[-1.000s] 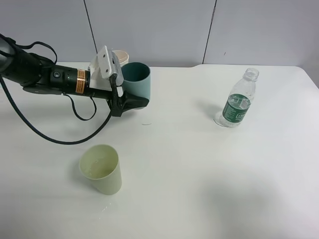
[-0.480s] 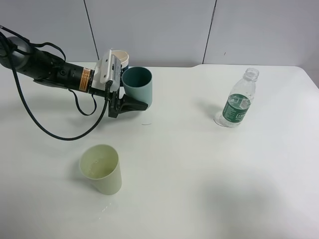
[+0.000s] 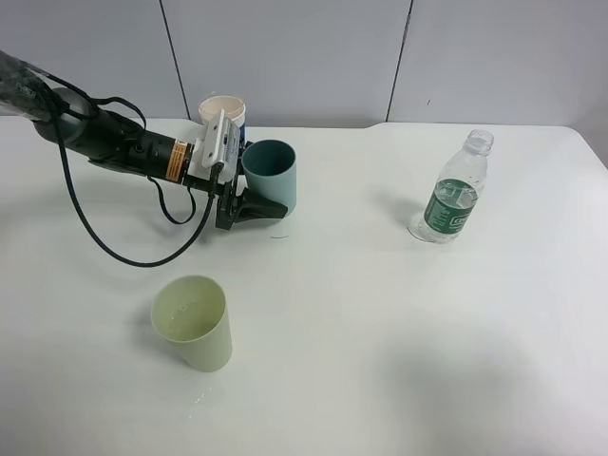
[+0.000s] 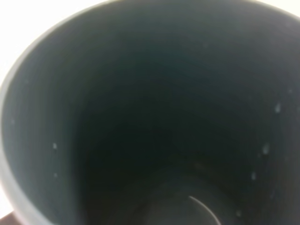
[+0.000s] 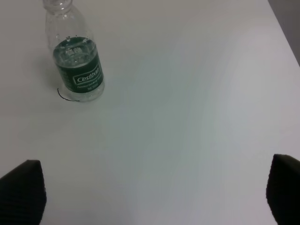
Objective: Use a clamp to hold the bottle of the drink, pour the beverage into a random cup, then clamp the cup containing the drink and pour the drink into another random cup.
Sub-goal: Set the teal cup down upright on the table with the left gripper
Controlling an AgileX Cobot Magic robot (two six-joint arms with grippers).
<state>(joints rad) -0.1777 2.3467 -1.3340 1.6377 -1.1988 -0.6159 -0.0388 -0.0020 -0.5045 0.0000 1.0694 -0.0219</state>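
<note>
At table's back-left, L tool point(image 3: 255, 211) grips upright teal cup point(image 3: 271, 173).

Teal cup point(image 3: 271, 173) upright far left, pale yellow-green cup point(image 3: 194, 321) upright near, uncapped green-labelled bottle point(image 3: 454, 188) standing right

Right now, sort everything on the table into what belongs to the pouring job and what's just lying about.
Job:
- bottle
- teal cup, gripped by the left hand
- pale yellow-green cup

Lying about:
- blue-sleeved white cup behind the left arm
</note>
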